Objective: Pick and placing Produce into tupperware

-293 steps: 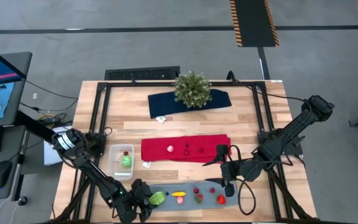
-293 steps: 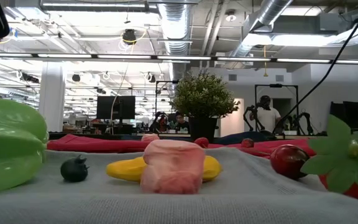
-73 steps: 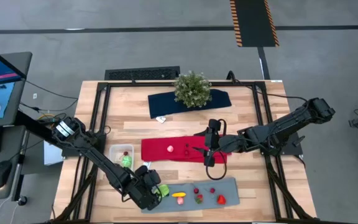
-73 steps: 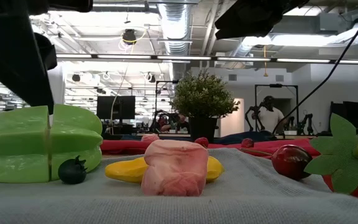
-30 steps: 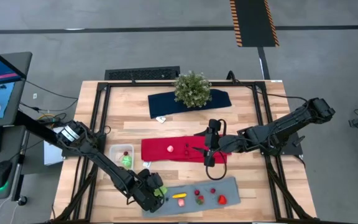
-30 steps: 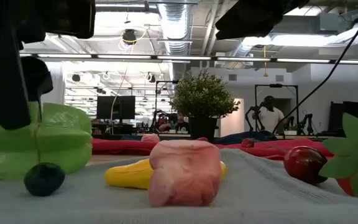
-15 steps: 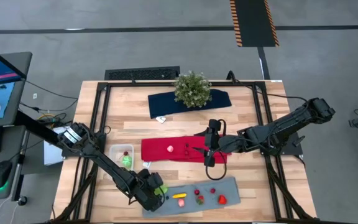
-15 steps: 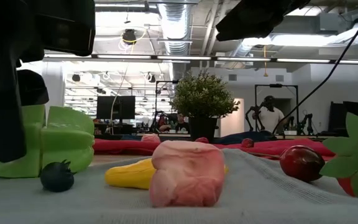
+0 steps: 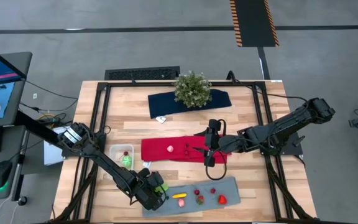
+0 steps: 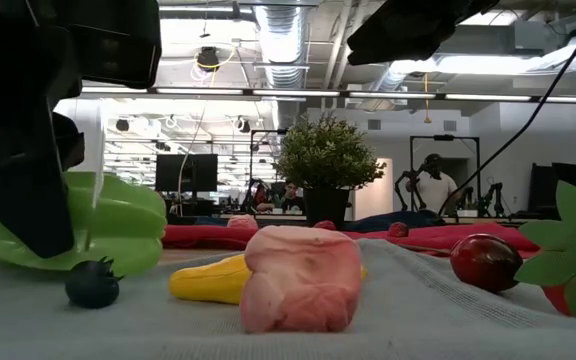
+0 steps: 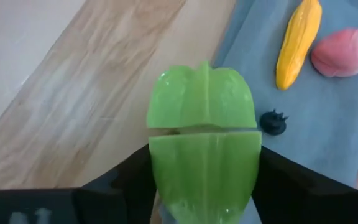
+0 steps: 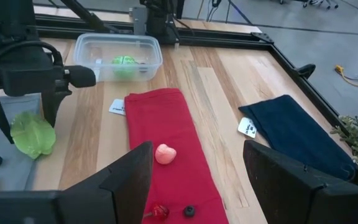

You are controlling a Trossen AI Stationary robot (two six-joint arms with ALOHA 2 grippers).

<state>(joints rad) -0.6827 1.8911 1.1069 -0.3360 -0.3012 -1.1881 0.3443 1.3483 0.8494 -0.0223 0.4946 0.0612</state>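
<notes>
Table contents, left to right.

1. Tupperware [image 9: 122, 157], clear, on the bare wood at the table's left. One round green piece of produce [image 12: 124, 61] lies inside it. Nothing covers the top.

2. My left gripper [image 9: 155, 188], low at the left end of the grey mat [image 9: 229, 184]. My two fingers stand on either side of the green star fruit [image 11: 202, 130] and hold it. In my left wrist view the fruit's long axis runs straight out from between my fingers, its ribbed tip pointing away from me, with a cut line across its middle. In the low view it sits tilted, its near end hidden behind my finger.

3. Grey mat, along the front edge. On it, just beside the green fruit: a small dark berry [image 11: 272, 122]. Farther along: a yellow fruit [image 11: 297, 42], long and slim, and a pink piece [image 11: 342, 52] just beside it. Toward the mat's right end, red pieces, among them a strawberry [image 9: 221, 199].

4. Red cloth [image 9: 166, 158], mid-table. On it a pink piece [image 12: 165, 154], a red one and a dark one.

5. My right gripper [image 9: 208, 151], waiting above the red cloth's right end, fingers spread apart, nothing between them.

6. Dark blue cloth [image 9: 166, 102] at the back, with a potted plant [image 9: 192, 89] standing on it.
</notes>
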